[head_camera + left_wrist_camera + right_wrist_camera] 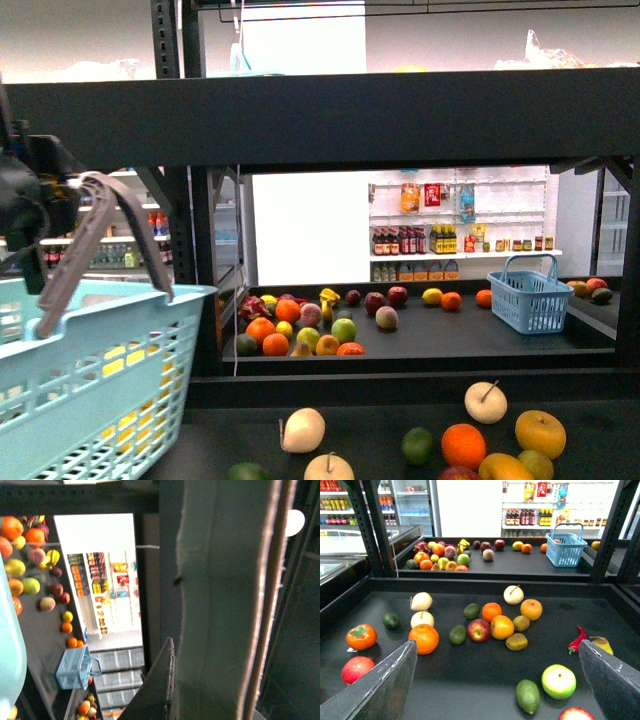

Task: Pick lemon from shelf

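The shelf is a black-framed rack, and fruit lies on its dark near tier. A small yellow lemon rests on the far tier, next to an orange; it also shows as the lemon in the right wrist view. An orange-yellow fruit lies mid-tier; I cannot tell what kind it is. My right gripper hangs open above the near tier, with nothing between its fingers. At the left, my left gripper is shut on the basket handle, which fills the left wrist view.
The teal basket hangs at the lower left, with yellow shapes behind its slats. Below the right gripper lie an avocado, a green apple, a red chilli and an orange. A blue basket stands on the far tier.
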Robot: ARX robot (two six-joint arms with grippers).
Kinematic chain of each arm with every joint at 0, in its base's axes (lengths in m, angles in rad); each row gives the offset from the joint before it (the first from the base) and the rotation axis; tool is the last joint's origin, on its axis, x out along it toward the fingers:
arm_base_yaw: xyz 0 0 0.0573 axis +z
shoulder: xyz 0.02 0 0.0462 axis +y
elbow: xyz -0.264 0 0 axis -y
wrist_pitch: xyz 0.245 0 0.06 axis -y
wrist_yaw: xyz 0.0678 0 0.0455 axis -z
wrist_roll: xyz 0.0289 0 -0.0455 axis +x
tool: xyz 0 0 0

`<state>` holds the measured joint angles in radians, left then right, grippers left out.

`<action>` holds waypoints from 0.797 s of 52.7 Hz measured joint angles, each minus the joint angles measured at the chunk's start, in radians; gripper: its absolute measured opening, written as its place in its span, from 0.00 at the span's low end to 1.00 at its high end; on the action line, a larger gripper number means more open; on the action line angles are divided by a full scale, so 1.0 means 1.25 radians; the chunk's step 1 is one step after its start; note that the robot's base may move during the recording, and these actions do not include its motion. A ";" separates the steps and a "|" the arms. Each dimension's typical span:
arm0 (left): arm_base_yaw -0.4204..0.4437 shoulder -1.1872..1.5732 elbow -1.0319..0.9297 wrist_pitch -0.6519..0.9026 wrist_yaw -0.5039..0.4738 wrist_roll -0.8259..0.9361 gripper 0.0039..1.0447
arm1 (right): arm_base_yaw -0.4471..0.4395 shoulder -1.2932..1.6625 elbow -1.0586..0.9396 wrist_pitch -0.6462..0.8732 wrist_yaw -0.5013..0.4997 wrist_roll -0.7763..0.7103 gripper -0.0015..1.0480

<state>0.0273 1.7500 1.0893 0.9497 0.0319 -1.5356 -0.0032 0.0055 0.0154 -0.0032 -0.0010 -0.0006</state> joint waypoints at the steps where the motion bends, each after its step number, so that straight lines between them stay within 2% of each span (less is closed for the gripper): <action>1: 0.011 0.000 -0.004 0.008 0.005 0.000 0.06 | 0.000 0.000 0.000 0.000 0.000 0.000 0.93; 11: 0.117 0.000 -0.038 0.114 0.029 -0.024 0.06 | 0.000 0.000 0.000 0.000 0.000 0.000 0.93; 19: 0.175 0.005 -0.055 0.208 0.041 -0.061 0.05 | 0.000 0.000 0.000 0.000 0.000 0.000 0.93; 31: 0.229 0.027 -0.092 0.291 0.085 -0.095 0.05 | 0.000 0.000 0.000 0.000 0.000 0.000 0.93; 42: 0.249 0.056 -0.134 0.345 0.109 -0.119 0.05 | 0.000 0.000 0.000 0.000 0.000 0.000 0.93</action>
<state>0.3382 1.8198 0.9218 1.3808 0.1684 -1.6848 -0.0032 0.0055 0.0154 -0.0032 -0.0010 -0.0006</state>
